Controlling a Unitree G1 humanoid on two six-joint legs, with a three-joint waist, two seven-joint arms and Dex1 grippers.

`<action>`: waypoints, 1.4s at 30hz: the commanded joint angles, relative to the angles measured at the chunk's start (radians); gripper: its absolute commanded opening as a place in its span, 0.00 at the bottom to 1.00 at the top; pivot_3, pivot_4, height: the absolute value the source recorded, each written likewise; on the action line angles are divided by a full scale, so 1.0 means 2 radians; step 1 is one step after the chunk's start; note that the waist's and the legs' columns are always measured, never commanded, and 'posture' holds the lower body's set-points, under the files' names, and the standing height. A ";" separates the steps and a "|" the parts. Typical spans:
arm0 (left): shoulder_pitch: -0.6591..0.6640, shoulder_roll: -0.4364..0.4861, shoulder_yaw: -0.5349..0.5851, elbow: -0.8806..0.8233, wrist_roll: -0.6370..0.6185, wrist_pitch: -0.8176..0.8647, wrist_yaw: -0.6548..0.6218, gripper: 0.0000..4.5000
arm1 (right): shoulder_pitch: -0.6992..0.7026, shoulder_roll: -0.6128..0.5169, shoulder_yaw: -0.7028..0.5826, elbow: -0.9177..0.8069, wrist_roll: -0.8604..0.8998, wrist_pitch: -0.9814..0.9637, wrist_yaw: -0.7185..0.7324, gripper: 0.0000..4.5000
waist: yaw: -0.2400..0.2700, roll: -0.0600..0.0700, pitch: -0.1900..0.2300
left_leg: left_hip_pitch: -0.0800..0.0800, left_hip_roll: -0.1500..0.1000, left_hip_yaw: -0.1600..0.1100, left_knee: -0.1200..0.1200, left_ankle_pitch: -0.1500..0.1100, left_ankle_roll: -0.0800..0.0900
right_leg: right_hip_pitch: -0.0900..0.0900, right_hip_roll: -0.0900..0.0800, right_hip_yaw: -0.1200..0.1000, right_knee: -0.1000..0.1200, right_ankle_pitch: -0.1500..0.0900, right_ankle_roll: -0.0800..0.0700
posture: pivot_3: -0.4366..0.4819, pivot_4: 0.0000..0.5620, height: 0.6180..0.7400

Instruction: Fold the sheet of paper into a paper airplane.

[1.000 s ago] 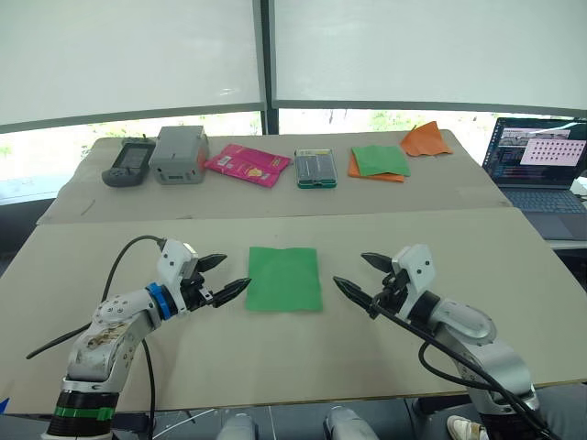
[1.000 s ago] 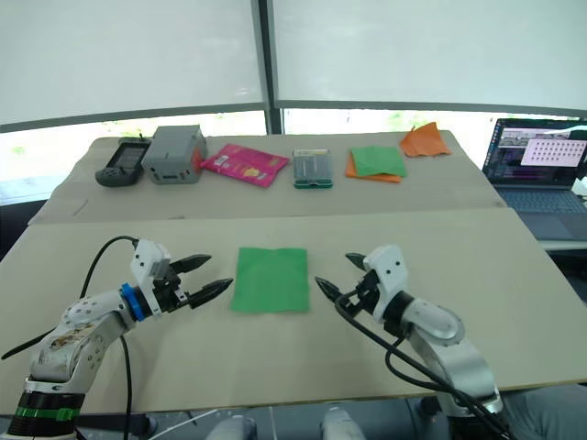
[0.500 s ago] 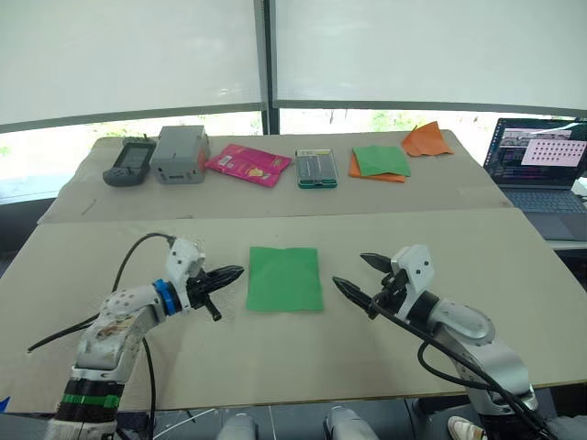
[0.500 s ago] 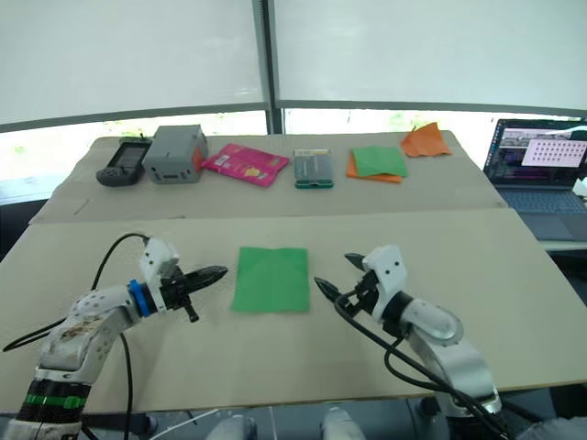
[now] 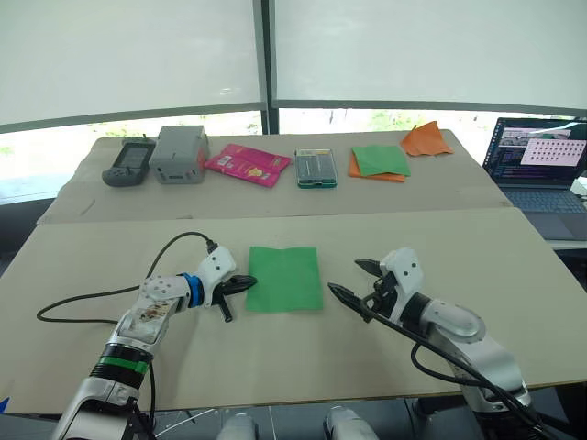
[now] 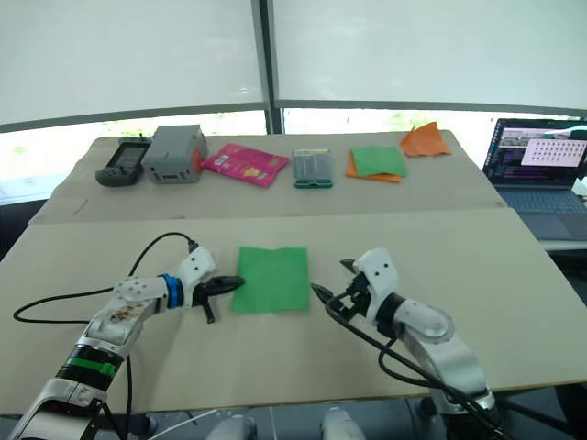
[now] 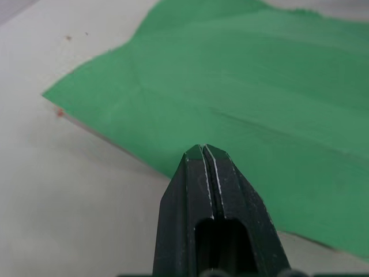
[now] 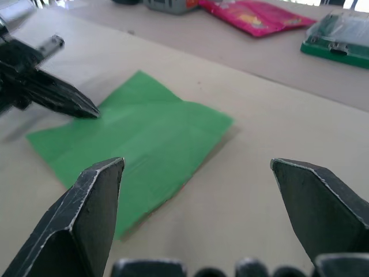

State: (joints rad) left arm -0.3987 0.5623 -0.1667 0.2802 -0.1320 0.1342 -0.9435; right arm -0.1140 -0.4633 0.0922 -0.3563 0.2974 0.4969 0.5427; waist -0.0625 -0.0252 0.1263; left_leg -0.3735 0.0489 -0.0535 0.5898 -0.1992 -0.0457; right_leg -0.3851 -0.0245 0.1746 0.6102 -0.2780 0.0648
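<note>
The sheet of paper [image 5: 285,278], bright green and nearly square, lies flat on the near table [image 5: 303,353], about midway between the two arms. It is not folded into any shape; some light crease lines cross its surface in the left wrist view. The left gripper [image 5: 246,284] is at the left edge of the sheet, its two black fingers [image 7: 209,190] pressed together with no gap between them, and the closed tip is right at the edge of the paper; I cannot tell if it touches the paper or only hangs just above it. The right gripper [image 5: 353,280] is just beside the right edge of the sheet, apart from it, with its fingers spread wide and nothing between them. In the right wrist view the green sheet lies in front of these open fingers, and the closed tip of the left gripper meets the sheet's left edge. On the far table [image 5: 266,197] stand in a row a dark handheld device [image 5: 127,162], a grey box [image 5: 178,155], a pink packet [image 5: 247,164], a green flat case [image 5: 315,169], a green-and-orange paper stack [image 5: 379,162] and an orange pointed paper shape [image 5: 426,138]. An open laptop [image 5: 538,168] stands at the right side.
</note>
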 commanded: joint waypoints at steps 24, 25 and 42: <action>0.012 0.002 -0.021 0.000 0.042 -0.019 -0.009 0.00 | -0.060 -0.012 0.088 0.069 -0.062 0.025 0.055 0.00 | -0.002 0.002 -0.003 | 0.000 0.000 0.000 0.000 0.000 0.000 | 0.000 0.000 0.000 0.000 0.000 0.000 | 0.48 0.27 1.00; 0.012 0.002 -0.021 -0.001 0.042 -0.018 -0.008 0.00 | -0.064 -0.008 0.094 0.074 -0.064 0.024 0.057 0.00 | -0.002 0.002 -0.003 | 0.000 0.000 0.000 0.000 0.000 0.000 | 0.001 0.000 0.000 0.000 0.000 0.001 | 0.48 0.27 1.00; 0.021 0.006 -0.018 -0.014 0.043 -0.005 -0.005 0.00 | -0.127 0.067 0.081 0.134 -0.059 0.009 0.046 0.00 | -0.004 0.003 -0.005 | 0.001 0.000 0.000 0.000 0.000 0.000 | 0.001 0.001 0.000 0.001 0.000 0.001 | 0.48 0.27 1.00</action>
State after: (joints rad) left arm -0.3771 0.5654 -0.1846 0.2478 -0.0718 0.1087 -0.9505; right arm -0.3353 -0.3399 0.2962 -0.0751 0.1630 0.5467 0.6435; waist -0.0699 -0.0201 0.1166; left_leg -0.3725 0.0492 -0.0545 0.5901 -0.1993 -0.0454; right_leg -0.3838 -0.0230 0.1746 0.6123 -0.2775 0.0667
